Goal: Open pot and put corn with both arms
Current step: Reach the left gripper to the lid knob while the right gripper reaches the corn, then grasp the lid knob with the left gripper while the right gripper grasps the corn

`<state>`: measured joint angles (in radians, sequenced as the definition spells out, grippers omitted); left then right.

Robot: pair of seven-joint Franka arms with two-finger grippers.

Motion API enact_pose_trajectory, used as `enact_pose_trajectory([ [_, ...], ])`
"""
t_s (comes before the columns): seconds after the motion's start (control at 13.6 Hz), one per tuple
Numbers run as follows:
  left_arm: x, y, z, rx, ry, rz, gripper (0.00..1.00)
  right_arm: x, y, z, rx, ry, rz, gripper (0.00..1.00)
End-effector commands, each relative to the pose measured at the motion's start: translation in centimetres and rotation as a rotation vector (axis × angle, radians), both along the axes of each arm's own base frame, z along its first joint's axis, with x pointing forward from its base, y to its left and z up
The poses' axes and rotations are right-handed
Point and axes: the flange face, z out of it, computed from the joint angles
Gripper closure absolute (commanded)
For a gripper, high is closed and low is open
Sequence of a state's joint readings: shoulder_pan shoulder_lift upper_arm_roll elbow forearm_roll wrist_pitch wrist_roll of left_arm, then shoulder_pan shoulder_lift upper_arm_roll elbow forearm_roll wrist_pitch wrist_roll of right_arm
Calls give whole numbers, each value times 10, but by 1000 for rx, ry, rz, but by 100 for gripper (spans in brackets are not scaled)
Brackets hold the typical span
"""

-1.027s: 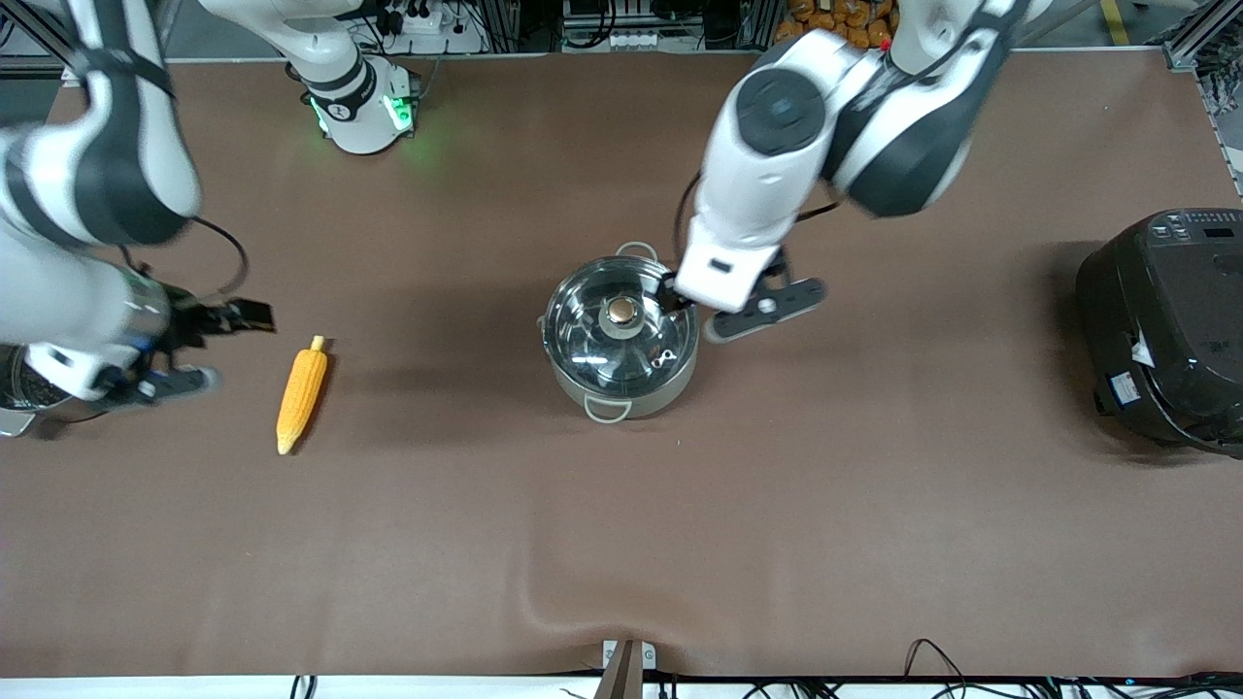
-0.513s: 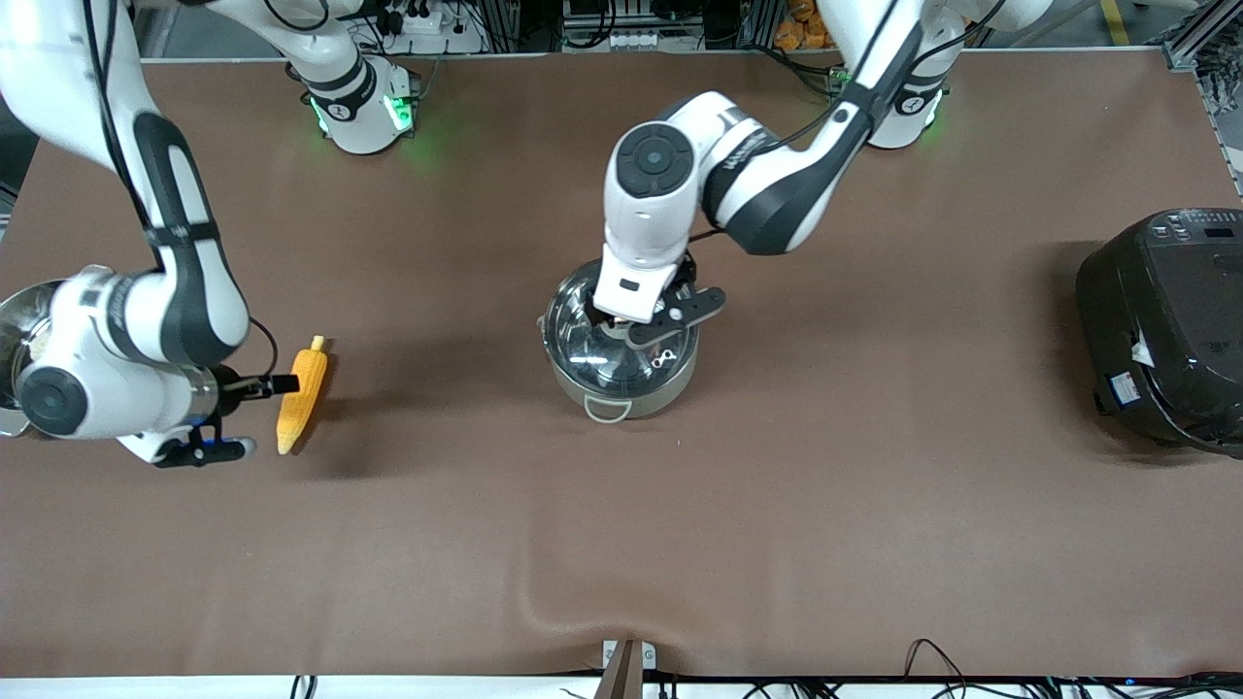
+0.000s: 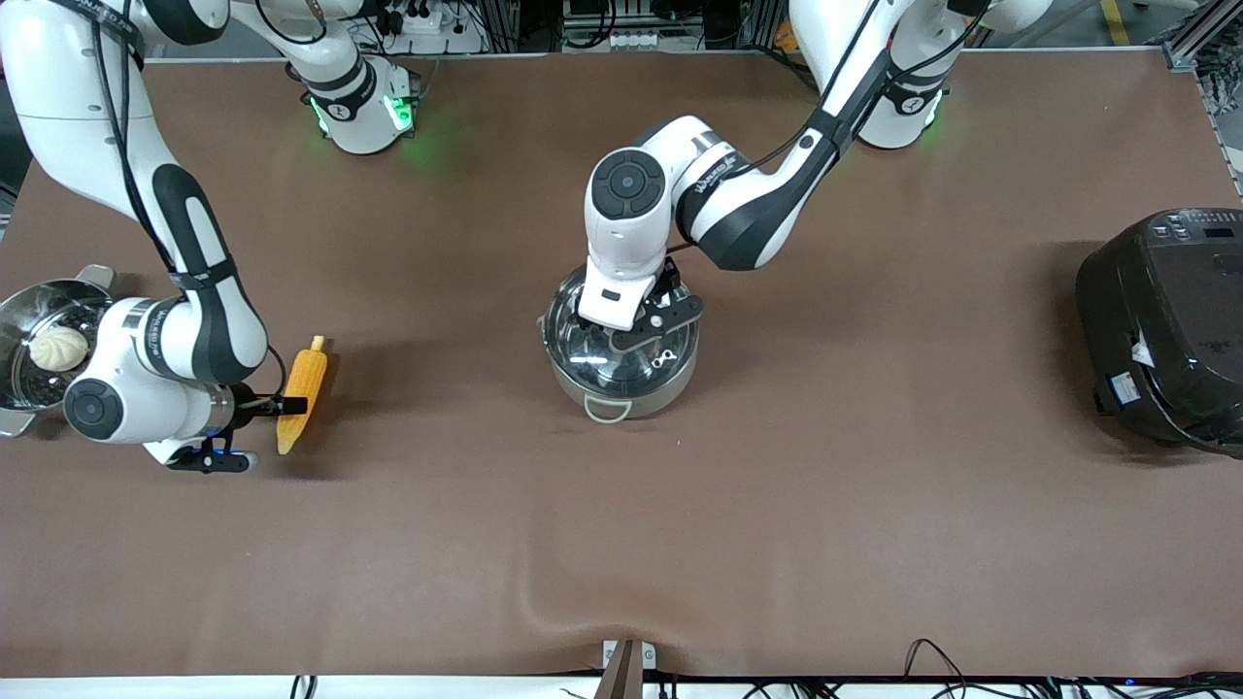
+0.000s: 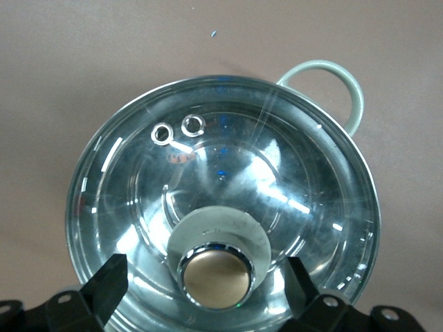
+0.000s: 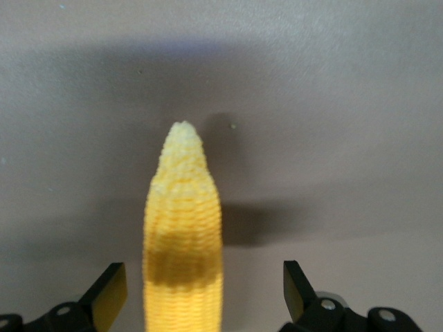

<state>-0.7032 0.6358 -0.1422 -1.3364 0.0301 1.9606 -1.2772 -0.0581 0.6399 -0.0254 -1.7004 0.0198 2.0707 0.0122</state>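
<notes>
Both grippers lower: lid (image 3: pixel 621 330), corn (image 3: pixel 302 386).

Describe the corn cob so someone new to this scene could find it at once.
Start at the brown table and go toward the right arm's end, beside the steel steamer pan with a white bun. There the yellow-orange tapered corn cob lies flat, straddled by the open right gripper. Nothing else there is yellow.
</notes>
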Motion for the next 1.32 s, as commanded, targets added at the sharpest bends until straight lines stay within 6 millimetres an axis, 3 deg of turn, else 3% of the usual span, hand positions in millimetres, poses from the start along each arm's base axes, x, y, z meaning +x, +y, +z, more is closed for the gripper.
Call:
enact_pose_trajectory([
  [0.0,-4,-13,-1,-2,-20,8,0,-5,18,4,-11,18,-51,0],
  [0.07,-3,-12,-2,0,-18,29,0,-16,14,-7,-7,43,-47,0],
  [0.22,-4,-11,-4,5,-17,29,4,-19,14,-12,-8,41,-45,0],
  [0.44,-4,-11,-3,6,-18,26,8,-24,17,-3,-10,35,-33,0],
  [0.59,-5,-12,-6,8,-16,21,14,-28,17,13,-12,2,-27,0],
  [0.73,-5,-11,-9,12,-11,21,23,-41,14,15,-15,-84,-29,0],
  [0.95,-6,-12,-10,12,-9,20,53,-55,15,5,-19,-135,-29,0],
  [1.1,-5,-11,-10,12,-8,27,88,-57,15,-1,-17,-126,-30,0],
  [1.17,-5,-11,-7,10,-11,25,100,-58,15,-4,-17,-120,-30,0],
  [1.25,-4,-9,-3,9,-12,28,100,-59,14,-6,-17,-118,-31,0],
])
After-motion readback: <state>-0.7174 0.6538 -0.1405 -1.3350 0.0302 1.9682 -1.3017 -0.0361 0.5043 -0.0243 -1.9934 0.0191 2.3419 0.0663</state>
